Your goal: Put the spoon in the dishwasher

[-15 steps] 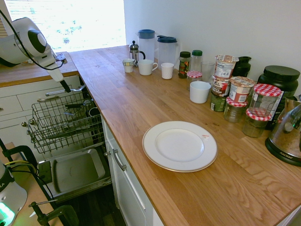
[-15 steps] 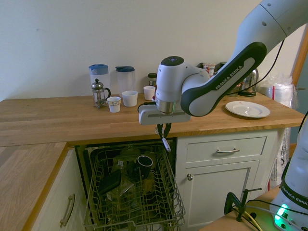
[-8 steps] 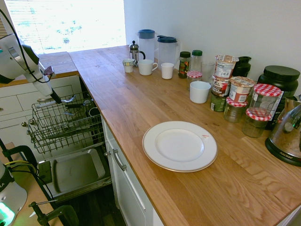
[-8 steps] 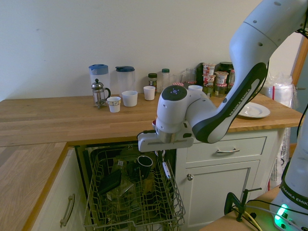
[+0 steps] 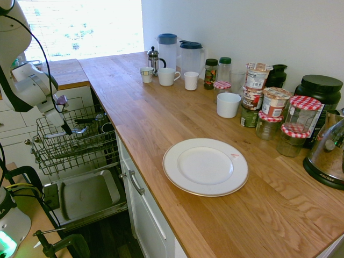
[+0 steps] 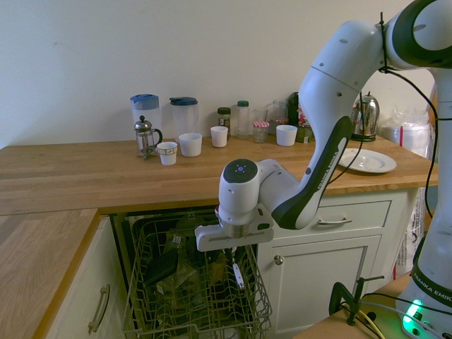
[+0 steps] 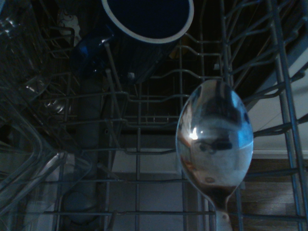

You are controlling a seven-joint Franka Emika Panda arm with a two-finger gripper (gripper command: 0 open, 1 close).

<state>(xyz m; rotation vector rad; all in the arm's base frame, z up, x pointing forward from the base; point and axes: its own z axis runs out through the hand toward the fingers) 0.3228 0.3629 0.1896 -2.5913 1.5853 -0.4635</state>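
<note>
Spoon (image 7: pixel 214 133): pinched by its handle, handle end slanting down so it can slide between the wires
Gripper (image 6: pixel 234 254): clamped on the spoon, inside the rack's right side
Dishwasher (image 6: pixel 194 296): rack pulled out, dark mug (image 7: pixel 144 21) beyond the spoon

The spoon (image 7: pixel 214 139) is gleaming like polished metal, mirroring the room in its bowl. The rack (image 6: pixel 194 296) is showing dull grey coated wire. The worktop (image 5: pixel 204 129) is glowing as smooth, warm oiled wood. The plate (image 5: pixel 205 166) is shining as glossy white glazed ceramic, and the arm (image 6: pixel 325 134) is looking like glossy white plastic.
</note>
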